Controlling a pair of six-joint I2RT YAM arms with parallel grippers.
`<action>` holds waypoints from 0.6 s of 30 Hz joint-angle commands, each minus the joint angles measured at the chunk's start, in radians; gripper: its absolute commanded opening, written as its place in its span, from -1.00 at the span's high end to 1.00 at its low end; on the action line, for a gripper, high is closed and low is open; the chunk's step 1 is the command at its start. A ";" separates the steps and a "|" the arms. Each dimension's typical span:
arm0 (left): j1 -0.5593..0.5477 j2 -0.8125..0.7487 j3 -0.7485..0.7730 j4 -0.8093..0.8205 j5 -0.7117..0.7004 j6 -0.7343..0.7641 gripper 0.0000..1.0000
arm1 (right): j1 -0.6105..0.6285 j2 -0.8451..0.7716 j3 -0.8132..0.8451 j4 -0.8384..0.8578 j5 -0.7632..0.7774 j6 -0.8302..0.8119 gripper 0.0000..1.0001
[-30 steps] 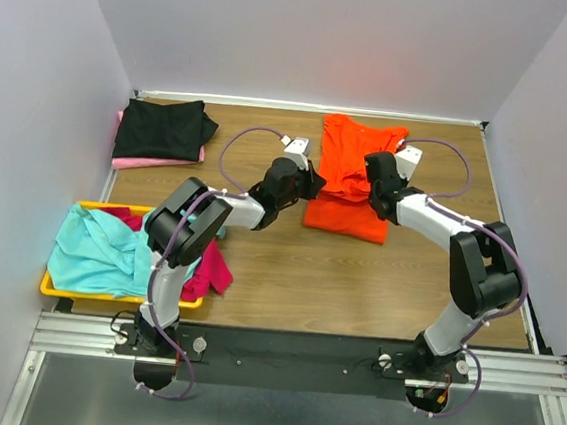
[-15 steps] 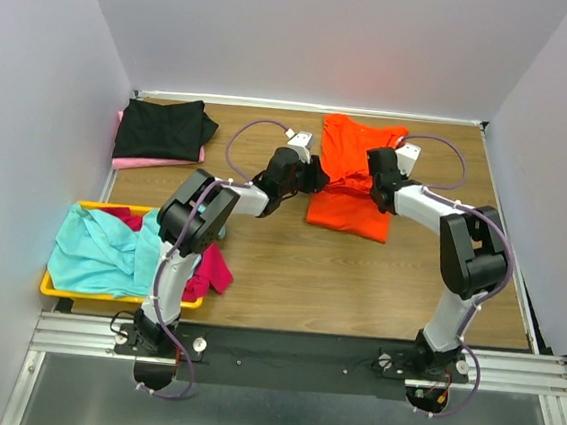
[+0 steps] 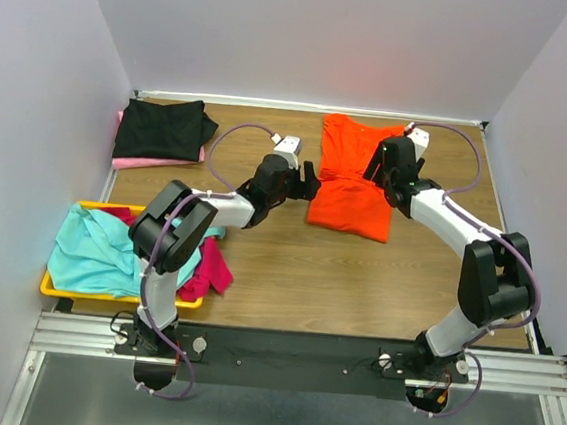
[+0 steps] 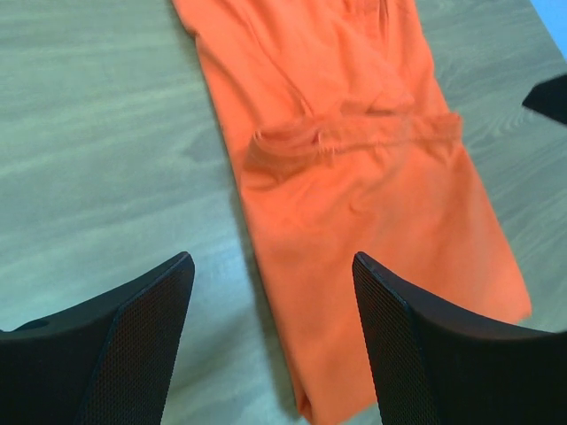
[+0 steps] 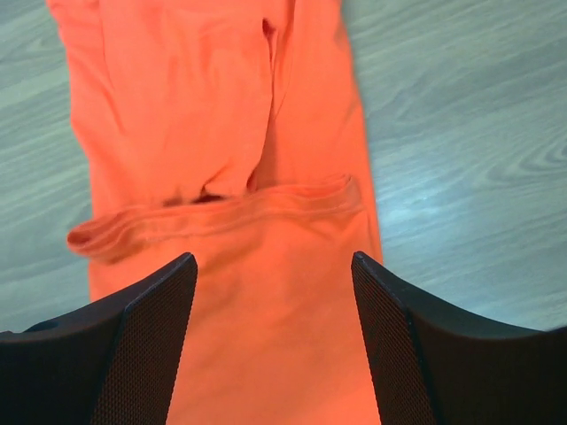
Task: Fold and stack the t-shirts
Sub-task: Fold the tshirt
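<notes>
The orange t-shirt (image 3: 352,179) lies on the table at the back centre, its near part doubled over the rest. In the left wrist view the orange t-shirt (image 4: 372,177) shows its folded hem across the middle; in the right wrist view the orange t-shirt (image 5: 230,221) has bare table on both sides. My left gripper (image 3: 307,181) hovers open at the shirt's left edge, nothing between its fingers (image 4: 142,336). My right gripper (image 3: 378,171) stands open above the shirt's right side, empty. A black t-shirt (image 3: 163,128) rests on a pale pink one (image 3: 133,162) at the back left.
A shallow yellow tray (image 3: 50,289) at the near left holds a teal t-shirt (image 3: 99,250) and a magenta one (image 3: 213,266) that spills over its right side. Bare wooden table (image 3: 357,280) stretches in front of the orange shirt. Grey walls close in on three sides.
Both grippers have opened and let go of the orange shirt. The left one has drawn back to the left, the right one has lifted toward the back right. The folded part now lies flat.
</notes>
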 commanded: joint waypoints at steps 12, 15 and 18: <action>-0.048 -0.103 -0.230 0.062 -0.025 -0.052 -0.51 | 0.002 -0.212 -0.280 -0.024 -0.075 0.072 -0.59; -0.062 -0.110 -0.252 0.077 -0.022 -0.061 -0.50 | 0.002 -0.236 -0.314 -0.029 -0.069 0.082 -0.58; -0.068 -0.112 -0.272 0.096 -0.020 -0.069 -0.49 | 0.000 -0.244 -0.350 -0.043 -0.062 0.090 -0.57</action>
